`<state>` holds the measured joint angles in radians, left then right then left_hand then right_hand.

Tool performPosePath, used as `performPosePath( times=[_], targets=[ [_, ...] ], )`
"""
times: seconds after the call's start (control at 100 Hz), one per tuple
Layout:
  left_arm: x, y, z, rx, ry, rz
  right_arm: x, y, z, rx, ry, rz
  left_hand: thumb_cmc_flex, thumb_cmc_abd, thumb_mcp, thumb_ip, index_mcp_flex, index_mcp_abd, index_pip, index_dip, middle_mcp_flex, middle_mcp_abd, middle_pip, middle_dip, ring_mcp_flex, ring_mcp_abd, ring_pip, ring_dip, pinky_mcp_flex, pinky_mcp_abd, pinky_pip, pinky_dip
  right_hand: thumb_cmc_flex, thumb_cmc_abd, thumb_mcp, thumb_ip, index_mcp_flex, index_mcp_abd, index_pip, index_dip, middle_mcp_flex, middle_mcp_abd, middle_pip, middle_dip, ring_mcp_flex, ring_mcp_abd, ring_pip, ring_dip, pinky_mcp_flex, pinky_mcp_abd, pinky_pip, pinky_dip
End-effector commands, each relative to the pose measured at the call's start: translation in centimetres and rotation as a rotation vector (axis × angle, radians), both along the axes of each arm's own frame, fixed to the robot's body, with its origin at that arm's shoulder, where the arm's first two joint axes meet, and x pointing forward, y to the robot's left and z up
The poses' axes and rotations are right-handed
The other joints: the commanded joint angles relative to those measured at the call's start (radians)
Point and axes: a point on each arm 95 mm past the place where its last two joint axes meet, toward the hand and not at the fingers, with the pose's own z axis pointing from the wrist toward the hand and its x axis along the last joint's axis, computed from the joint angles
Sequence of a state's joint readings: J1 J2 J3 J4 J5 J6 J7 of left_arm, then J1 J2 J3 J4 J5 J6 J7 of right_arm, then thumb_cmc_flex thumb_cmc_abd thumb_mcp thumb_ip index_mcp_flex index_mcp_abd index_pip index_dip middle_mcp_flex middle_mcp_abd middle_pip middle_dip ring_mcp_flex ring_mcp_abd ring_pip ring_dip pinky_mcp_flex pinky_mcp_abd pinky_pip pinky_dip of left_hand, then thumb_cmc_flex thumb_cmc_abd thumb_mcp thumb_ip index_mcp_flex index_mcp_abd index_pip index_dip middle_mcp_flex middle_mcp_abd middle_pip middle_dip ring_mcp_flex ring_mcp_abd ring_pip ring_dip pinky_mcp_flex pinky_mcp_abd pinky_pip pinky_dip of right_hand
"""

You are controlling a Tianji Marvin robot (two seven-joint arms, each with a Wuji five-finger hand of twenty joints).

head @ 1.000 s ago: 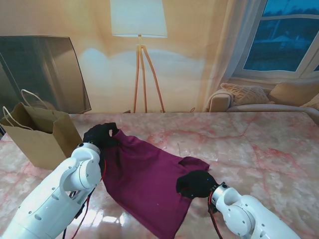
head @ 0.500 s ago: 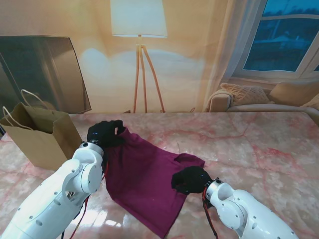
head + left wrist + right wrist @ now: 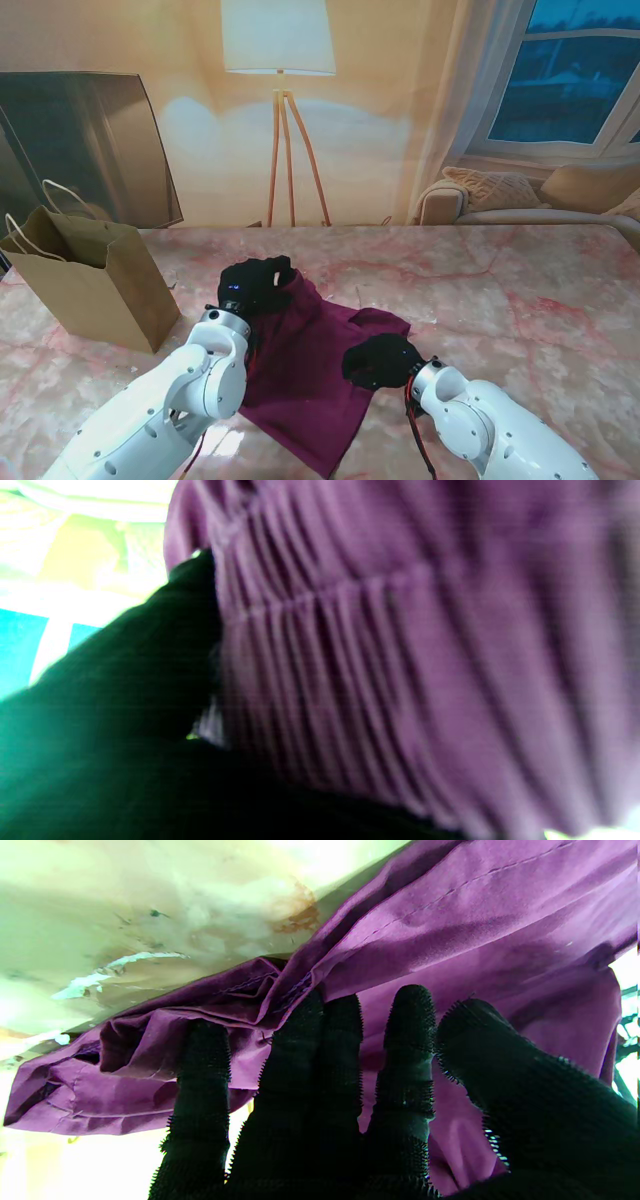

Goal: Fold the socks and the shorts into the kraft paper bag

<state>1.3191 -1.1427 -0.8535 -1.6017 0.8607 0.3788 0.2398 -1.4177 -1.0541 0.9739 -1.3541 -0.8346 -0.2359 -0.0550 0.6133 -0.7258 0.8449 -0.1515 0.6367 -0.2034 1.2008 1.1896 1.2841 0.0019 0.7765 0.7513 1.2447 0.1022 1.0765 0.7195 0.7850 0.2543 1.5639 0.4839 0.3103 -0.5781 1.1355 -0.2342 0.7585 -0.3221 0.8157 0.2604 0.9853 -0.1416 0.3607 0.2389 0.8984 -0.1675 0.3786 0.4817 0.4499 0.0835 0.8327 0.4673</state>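
The purple shorts [image 3: 315, 365] lie on the marble table between my hands. My left hand [image 3: 256, 284] is shut on their far corner and holds it lifted and drawn over the cloth. Up close, the gathered elastic waistband [image 3: 380, 645] fills the left wrist view, with my black fingers [image 3: 150, 670] against it. My right hand [image 3: 380, 360] rests on the shorts' right edge. Its fingers [image 3: 320, 1060] lie straight on the fabric [image 3: 450, 925] and grip no fold. The kraft paper bag [image 3: 95, 285] stands open at the far left. I see no socks.
The marble table [image 3: 520, 300] stretches to my right and far side. The bag's white cord handles [image 3: 40, 225] stick up from its rim. A dark panel [image 3: 90, 140], a floor lamp [image 3: 285, 120] and a sofa [image 3: 530, 195] stand beyond the table.
My left hand has carried the shorts' far corner to the right, away from the bag, drawing the cloth's left side in. The right hand edged left, then stayed on the cloth.
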Motion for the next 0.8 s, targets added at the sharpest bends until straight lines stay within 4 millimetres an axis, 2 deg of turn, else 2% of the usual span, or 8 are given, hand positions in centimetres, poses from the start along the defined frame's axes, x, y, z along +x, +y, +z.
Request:
performPosePath(
  times=[0.0,0.43,0.49,0.64,0.79],
  targets=[
    [-0.3,-1.4,0.0,-0.025,0.003,-0.013,-1.8,-0.3,-3.0,-0.04,0.08,0.008,0.008,0.052,0.131,0.029,0.089,-0.099,0.101,0.026,0.022,-0.026,0.084,0.046,0.01,-0.03,0.057,0.012,0.003,0.014,0.055,0.03,-0.023,0.02,-0.008,0.021,-0.023,0.002,-0.025,0.01,-0.017,0.052,-0.012,-0.018,-0.034,0.136,-0.13,-0.084,-0.012,-0.022,-0.018,-0.019],
    [-1.6,-5.3,-2.6,-0.002,0.015,-0.038,-2.1,-0.1,-3.0,-0.03,0.08,0.018,0.004,0.039,0.15,0.034,0.099,-0.083,0.099,0.03,0.025,-0.006,0.114,0.032,0.023,-0.036,0.068,0.002,0.017,0.016,0.065,0.037,-0.028,0.018,-0.007,0.022,-0.03,0.002,-0.037,0.013,-0.027,0.052,-0.018,-0.02,-0.04,0.133,-0.133,-0.085,-0.014,-0.022,-0.022,-0.017],
    [-1.7,-5.7,-3.0,0.0,0.019,-0.038,-2.1,-0.1,-2.9,-0.023,0.069,0.02,0.004,0.036,0.155,0.034,0.101,-0.08,0.099,0.03,0.022,-0.004,0.137,-0.008,0.024,-0.035,0.075,-0.017,0.019,0.011,0.067,0.033,-0.031,0.017,-0.006,0.023,-0.033,0.004,-0.042,0.014,-0.033,0.052,-0.02,-0.021,-0.043,0.132,-0.134,-0.086,-0.016,-0.021,-0.024,-0.017],
    [-1.9,-6.5,-4.1,0.004,0.035,-0.027,-2.7,-0.1,-2.1,0.039,0.022,0.004,0.003,0.039,0.157,0.034,0.102,-0.075,0.1,0.03,0.019,-0.002,0.14,-0.01,0.025,-0.034,0.074,-0.02,0.021,0.012,0.067,0.033,-0.043,0.029,-0.001,0.03,-0.043,0.02,-0.059,0.02,-0.04,0.063,-0.022,-0.021,-0.041,0.142,-0.131,-0.084,-0.013,-0.017,-0.02,-0.013],
    [-2.0,-6.7,-4.9,-0.002,0.061,-0.023,-3.8,-0.5,-0.4,0.092,-0.044,-0.028,0.004,0.042,0.157,0.034,0.099,-0.073,0.101,0.032,0.017,0.0,0.144,-0.012,0.025,-0.034,0.074,-0.021,0.021,0.009,0.068,0.033,-0.05,0.036,-0.001,0.035,-0.046,0.026,-0.076,0.029,-0.046,0.064,-0.019,-0.019,-0.042,0.14,-0.13,-0.081,-0.009,-0.022,-0.014,-0.008]
  ],
)
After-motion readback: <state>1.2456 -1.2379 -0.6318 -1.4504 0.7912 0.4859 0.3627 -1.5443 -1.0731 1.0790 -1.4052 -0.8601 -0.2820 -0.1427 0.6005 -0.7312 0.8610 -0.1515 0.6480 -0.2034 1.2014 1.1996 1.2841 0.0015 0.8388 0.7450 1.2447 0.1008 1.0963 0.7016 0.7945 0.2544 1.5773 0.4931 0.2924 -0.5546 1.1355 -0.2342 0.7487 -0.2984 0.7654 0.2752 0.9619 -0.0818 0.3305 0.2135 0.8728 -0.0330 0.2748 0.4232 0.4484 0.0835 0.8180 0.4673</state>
